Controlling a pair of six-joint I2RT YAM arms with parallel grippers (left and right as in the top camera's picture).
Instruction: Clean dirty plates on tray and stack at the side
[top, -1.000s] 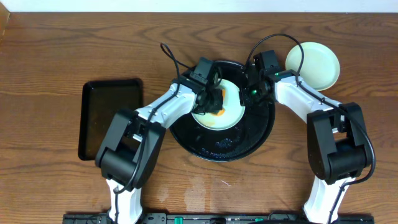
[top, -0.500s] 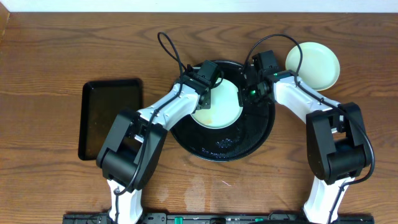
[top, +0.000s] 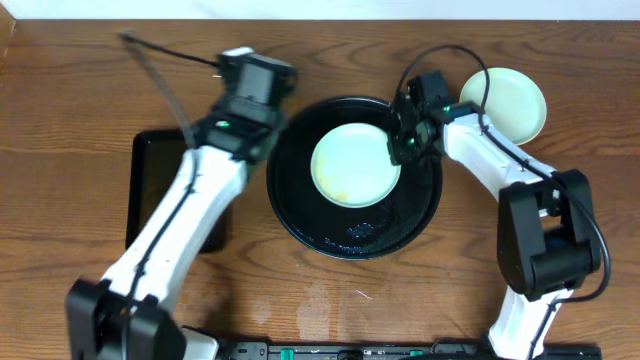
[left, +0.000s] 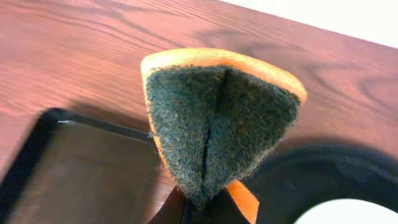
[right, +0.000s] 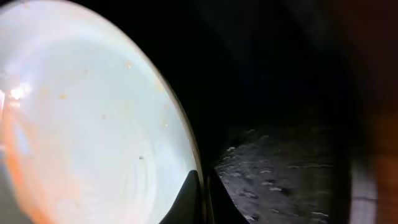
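Observation:
A pale mint-blue plate lies in the round black tray, with a faint smear near its lower edge. My right gripper is shut on the plate's right rim; the right wrist view shows the plate with the rim between my fingers. My left gripper is above the table left of the tray, shut on an orange sponge with a dark scrub face. A pale yellow plate sits on the table at the upper right. A third plate is not in view.
A rectangular black tray lies at the left, partly under my left arm, and shows in the left wrist view. Water droplets sit on the round tray's floor. Cables arc above both arms.
My left gripper lifted the sponge off the plate and swung left, away from the round tray. The plate's orange smear is still there. The right gripper stayed on the rim.

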